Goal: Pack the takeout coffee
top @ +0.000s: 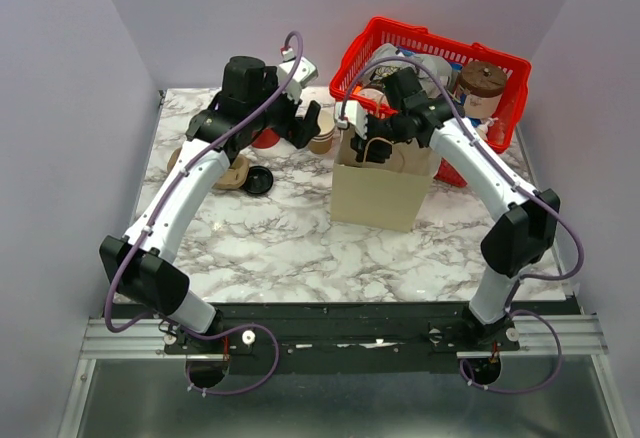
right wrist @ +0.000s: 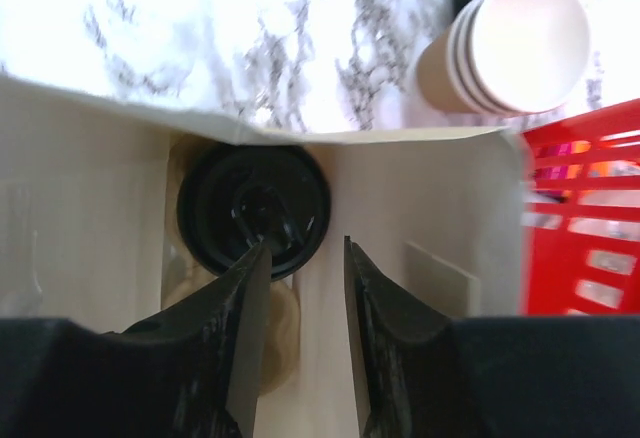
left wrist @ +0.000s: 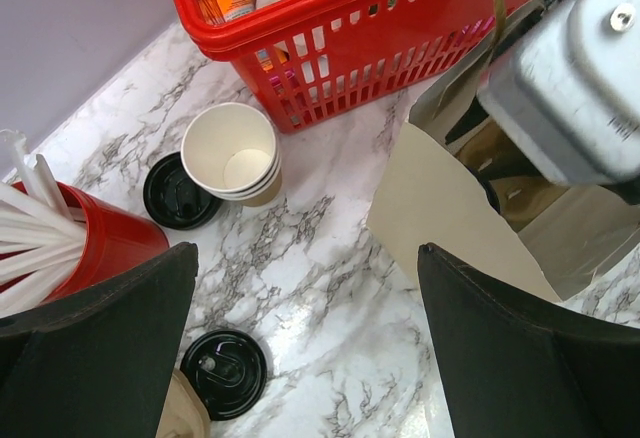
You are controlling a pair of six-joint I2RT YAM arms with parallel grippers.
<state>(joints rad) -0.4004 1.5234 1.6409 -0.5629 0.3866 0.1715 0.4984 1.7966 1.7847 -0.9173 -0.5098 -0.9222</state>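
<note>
Right gripper (right wrist: 305,246) fingers fill the near view, parted and released, hanging inside the paper bag (top: 375,193). That bag stands on the marble desk (top: 270,238) with the red basket (left wrist: 380,48) just behind it. Inside the bag sits the takeout coffee (right wrist: 250,203), upright with a black lid on. The fingertips seem just clear of the lid, though the angle makes contact hard to judge. Left gripper (left wrist: 307,258) hovers spread wide, grasping nothing, over the desk near a stack of cream cups (left wrist: 232,153) and two loose black lids (left wrist: 180,193).
</note>
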